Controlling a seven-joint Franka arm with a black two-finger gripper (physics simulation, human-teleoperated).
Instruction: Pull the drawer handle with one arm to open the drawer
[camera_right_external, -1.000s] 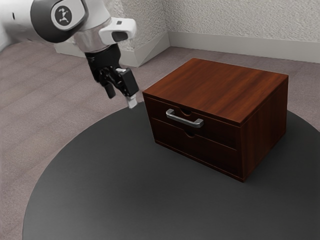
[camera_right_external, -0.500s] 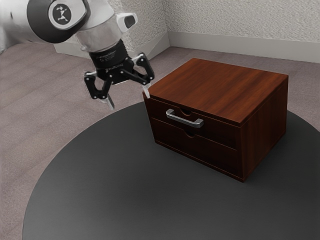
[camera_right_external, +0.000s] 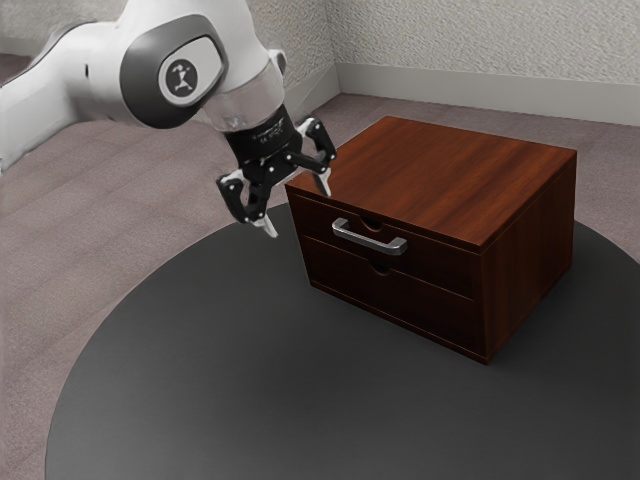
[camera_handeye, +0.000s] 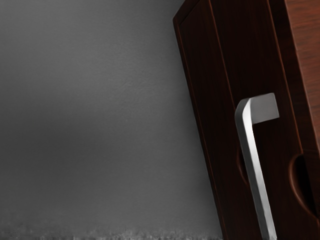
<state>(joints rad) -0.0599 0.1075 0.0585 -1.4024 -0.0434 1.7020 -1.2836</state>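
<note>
A dark wooden cabinet (camera_right_external: 450, 180) with two drawers stands on the round black table (camera_right_external: 250, 380). The upper drawer (camera_right_external: 380, 245) carries a silver bar handle (camera_right_external: 368, 238) and sits flush with the cabinet front. My gripper (camera_right_external: 295, 205) hangs open, fingers spread wide, at the cabinet's front corner on the exterior view's left, a short way from the handle and not touching it. In the wrist view the handle (camera_handeye: 255, 165) runs along the dark drawer front (camera_handeye: 220, 120), close ahead of the hand.
The lower drawer (camera_right_external: 385, 290) has only a finger notch and no bar. Bare black tabletop (camera_handeye: 90, 125) lies in front of the cabinet. A white wall base (camera_right_external: 250, 110) stands on the carpet behind my arm.
My hand has turned, spread its fingers and moved right and down toward the cabinet's front corner. The cabinet and drawer have not moved.
</note>
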